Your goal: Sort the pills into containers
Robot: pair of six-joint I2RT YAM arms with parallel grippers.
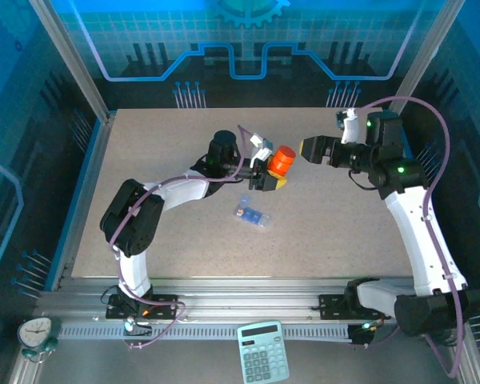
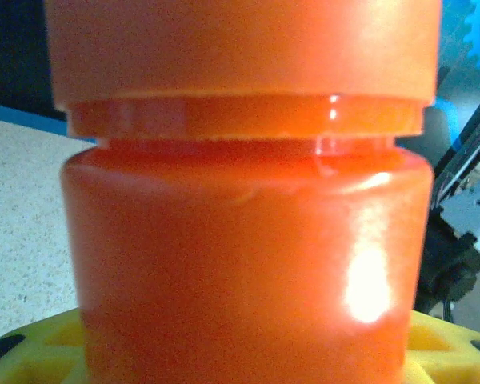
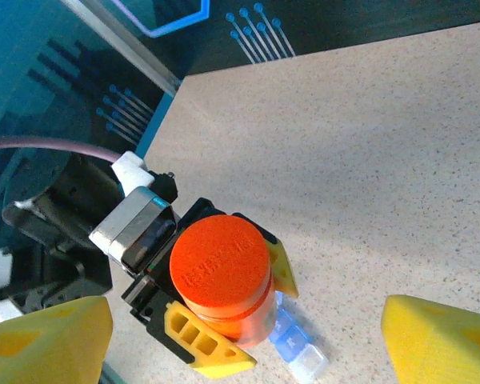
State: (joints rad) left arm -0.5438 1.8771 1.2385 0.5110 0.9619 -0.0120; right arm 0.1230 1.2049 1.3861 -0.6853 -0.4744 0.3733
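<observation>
pill box (image 1: 251,214) lies in the middle, light, easy to slide
just far of it your left gripper (image 1: 266,178) pinches the smooth, stiff orange bottle (image 1: 283,160); your right gripper (image 1: 314,150) beside it has jaws spread. grip the cap (image 3: 220,258) by its rim, i think.

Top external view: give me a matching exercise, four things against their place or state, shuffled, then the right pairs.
Things:
1 orange bottle
2 pill box
3 calculator
4 right pincer

Place or state:
A open, holding nothing
B lying on the table, nothing gripping it
C clamped in the left pincer, cap on
D off the table, past its near edge

Pairs: 1-C, 2-B, 3-D, 4-A
</observation>
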